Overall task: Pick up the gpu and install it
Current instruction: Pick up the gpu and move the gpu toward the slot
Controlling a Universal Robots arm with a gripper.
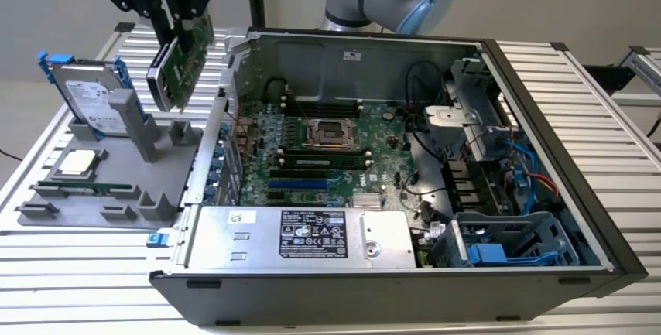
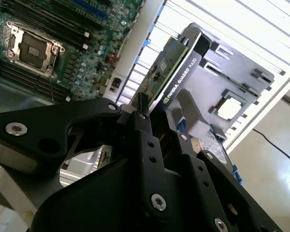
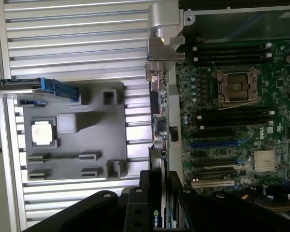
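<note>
The gpu (image 1: 182,60), a green card with a black cooler and a silver end bracket, hangs tilted in the air at the exterior view's upper left. It is above the grey holder tray (image 1: 62,213) and just outside the open computer case's wall. My gripper (image 1: 176,19) is shut on the card's upper edge. In the second wrist view the gpu (image 2: 173,65) sticks out beyond the black fingers (image 2: 141,108). In the first wrist view the gpu (image 3: 159,140) is seen edge-on over the case wall, with the gripper (image 3: 162,182) clamped around it.
The open case holds the motherboard (image 1: 320,149) with its blue card slots (image 1: 305,184), the power supply (image 1: 299,234) and a drive cage (image 1: 506,242). On the tray stand a hard drive with blue rails (image 1: 88,95), a processor (image 1: 77,162) and a memory stick (image 1: 88,189).
</note>
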